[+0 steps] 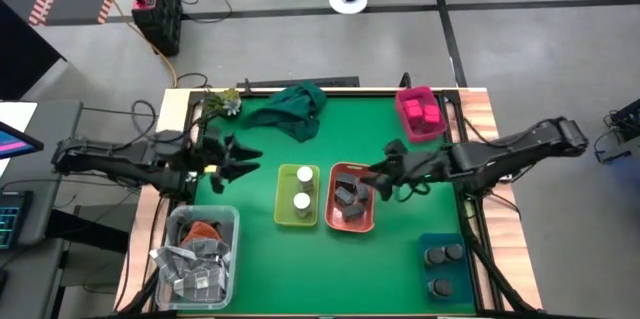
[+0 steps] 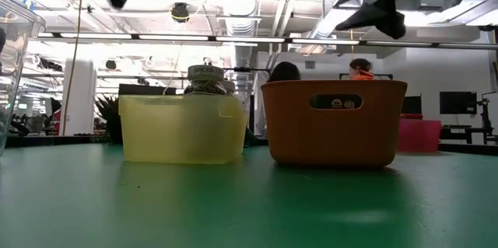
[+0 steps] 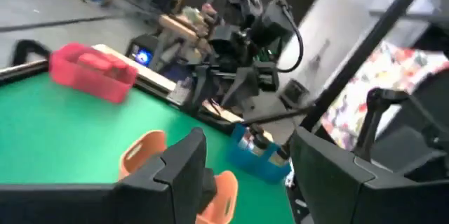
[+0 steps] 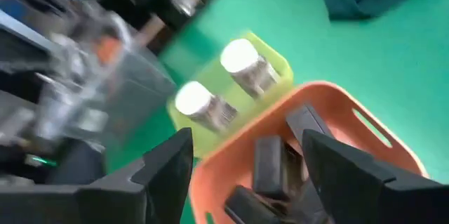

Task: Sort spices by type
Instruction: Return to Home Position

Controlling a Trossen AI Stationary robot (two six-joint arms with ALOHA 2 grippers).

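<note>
Snagging threatens: the right gripper (image 1: pixel 378 181), spread and empty, hangs over the orange bin (image 2: pixel 296 131), so a low retreat could tip it. Left gripper (image 1: pixel 245 162), likewise spread, is moving.

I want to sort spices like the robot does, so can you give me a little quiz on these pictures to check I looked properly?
1. Pick one: how many white-topped jars stand in the yellow bin? A one, B two, C four.
2. True or false: the dark round jars are in the blue bin.
3. Which bin is the right end effector nearest to?

Key: 1 B. 2 True. 3 The orange bin.
</note>
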